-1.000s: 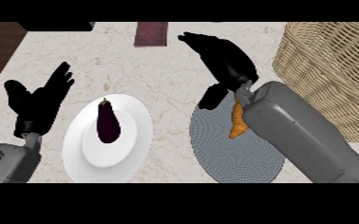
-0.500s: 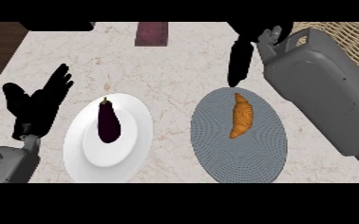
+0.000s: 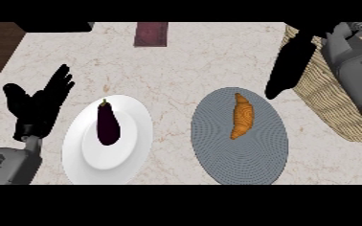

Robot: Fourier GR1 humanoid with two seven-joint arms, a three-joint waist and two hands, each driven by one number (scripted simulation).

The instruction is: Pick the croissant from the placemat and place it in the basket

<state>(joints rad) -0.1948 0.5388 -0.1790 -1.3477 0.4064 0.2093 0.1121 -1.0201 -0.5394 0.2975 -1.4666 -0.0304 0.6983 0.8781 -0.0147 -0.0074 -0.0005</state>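
An orange croissant (image 3: 242,116) lies lengthwise on the round grey placemat (image 3: 240,154) at centre right. A woven basket (image 3: 331,95) stands at the right edge, partly cut off. My right hand (image 3: 288,67) hangs open above the counter between placemat and basket, fingers straight and pointing down toward the mat's upper right rim, apart from the croissant. Its grey forearm (image 3: 344,48) covers part of the basket. My left hand (image 3: 39,103) rests open at the left edge, fingers up.
A white plate (image 3: 138,139) with a dark purple eggplant (image 3: 107,123) sits left of the placemat. A dark red block (image 3: 151,33) lies at the back of the marble counter. The counter's dark left edge shows at top left.
My right hand has lifted off the placemat and swung right and back toward the basket, uncovering the croissant, which stays on the mat. The left hand has not moved.
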